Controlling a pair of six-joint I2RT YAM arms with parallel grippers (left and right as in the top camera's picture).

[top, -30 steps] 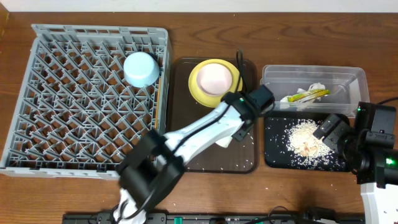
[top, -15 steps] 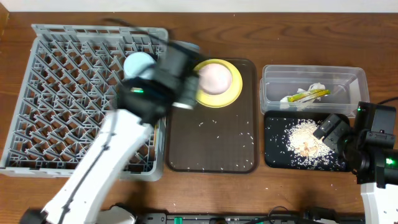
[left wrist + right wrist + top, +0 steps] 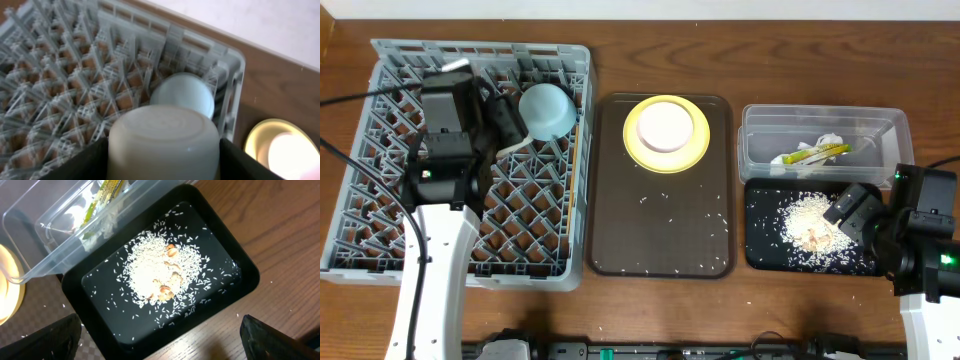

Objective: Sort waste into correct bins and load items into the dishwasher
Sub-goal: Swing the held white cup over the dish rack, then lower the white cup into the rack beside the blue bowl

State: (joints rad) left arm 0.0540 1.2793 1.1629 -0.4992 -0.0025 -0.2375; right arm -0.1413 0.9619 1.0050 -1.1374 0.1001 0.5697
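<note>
My left gripper point(image 3: 510, 128) hovers over the back of the grey dishwasher rack point(image 3: 410, 215), shut on a small white cup point(image 3: 164, 142) that fills the gap between its black fingers point(image 3: 85, 162). Just beyond the cup, a light blue bowl point(image 3: 548, 108) sits upside down in the rack's back right corner point(image 3: 182, 95). A round yellow plate point(image 3: 666, 133) lies at the back of the brown tray. My right gripper point(image 3: 160, 342) stands wide open over the right end of the black tray point(image 3: 230, 280), which holds a heap of rice point(image 3: 155, 270).
The brown serving tray point(image 3: 660, 235) between rack and bins carries scattered rice grains. A clear tub point(image 3: 860, 125) behind the black tray holds a yellow-green wrapper point(image 3: 815, 152) and crumpled white paper point(image 3: 830, 140). Bare wooden table lies in front.
My left arm has swung from the right side of the brown tray across to the rack, carrying the white cup. The right arm has not moved.
</note>
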